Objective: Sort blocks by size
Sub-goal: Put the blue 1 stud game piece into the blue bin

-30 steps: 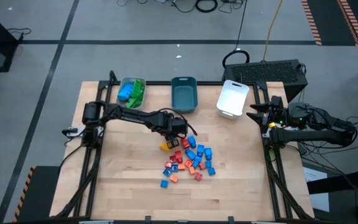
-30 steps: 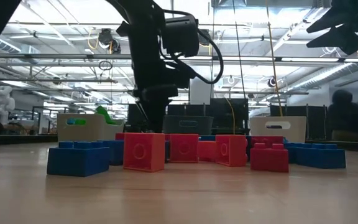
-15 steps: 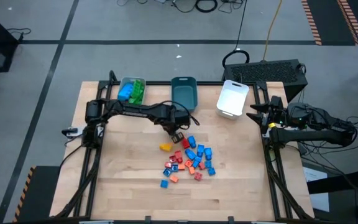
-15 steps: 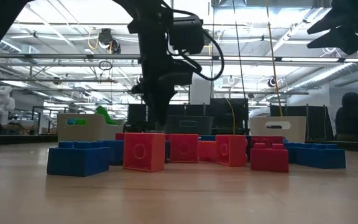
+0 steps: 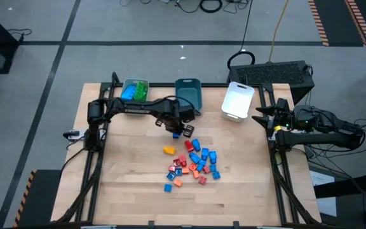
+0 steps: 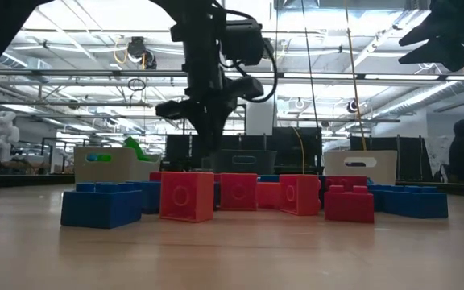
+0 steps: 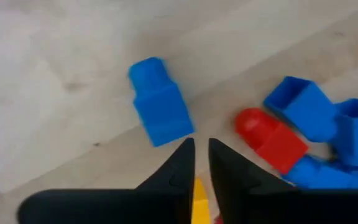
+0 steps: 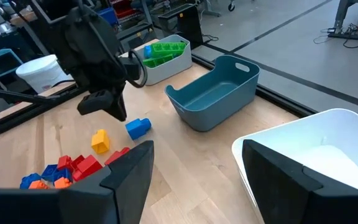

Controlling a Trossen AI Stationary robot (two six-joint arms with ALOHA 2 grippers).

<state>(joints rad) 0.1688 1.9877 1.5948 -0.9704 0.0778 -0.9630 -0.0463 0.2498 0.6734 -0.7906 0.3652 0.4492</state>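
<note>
Behind left end effector (image 7: 201, 163), yellow block (image 7: 199, 198) half-hidden

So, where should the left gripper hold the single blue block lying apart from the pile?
Grip the blue block across its two long flat sides, coming from above. It lies on its side alone on the table, stud pointing sideways, so the left gripper has room.

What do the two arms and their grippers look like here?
Both arms are matte black and jointed, with black cables looping along them. The left gripper has two slim, tapering black fingers. The right gripper has two tapering, pointed black fingers. No markings are legible.
</note>
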